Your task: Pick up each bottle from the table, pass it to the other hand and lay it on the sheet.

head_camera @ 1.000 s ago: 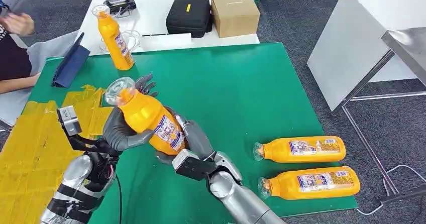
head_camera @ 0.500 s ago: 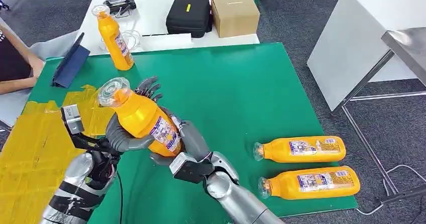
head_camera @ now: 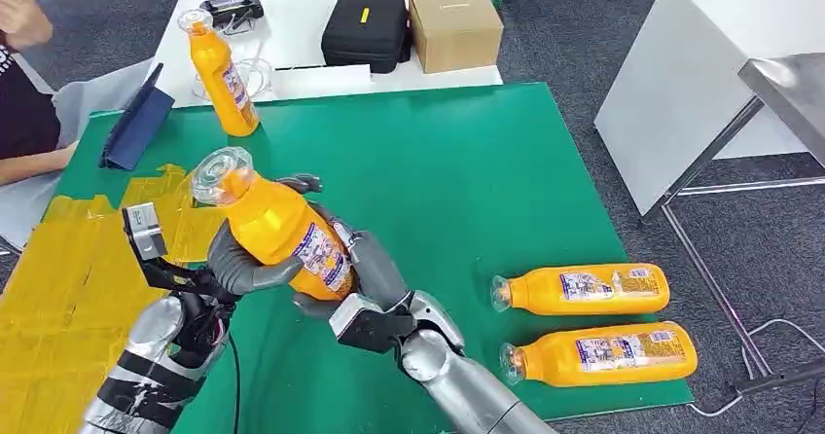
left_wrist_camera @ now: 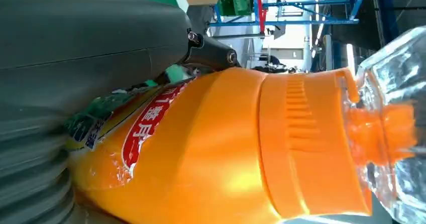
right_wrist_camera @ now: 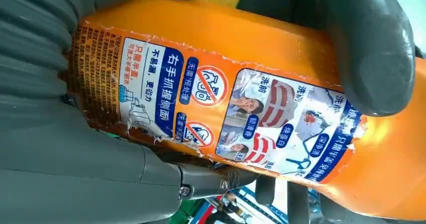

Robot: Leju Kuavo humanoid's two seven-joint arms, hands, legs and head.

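An orange bottle with a clear cap is held tilted above the green mat, cap pointing up and to the left. My left hand wraps its upper body, thumb across its near side and fingers curled over the far side. My right hand grips its lower, labelled end. The left wrist view shows the bottle's shoulder and cap close up. The right wrist view shows its label inside my right hand. The yellow sheet lies on the mat's left side, below my left arm.
Two more orange bottles lie on the mat at the front right. Another bottle stands upright at the mat's far left edge. A blue folder, a black case and a cardboard box lie beyond. A person sits at the far left.
My left hand's fingers, spread behind the bottle before, have curled onto it. The bottle has shifted slightly left with my right hand, and my left hand has moved slightly right. The person's hand at the far left has moved.
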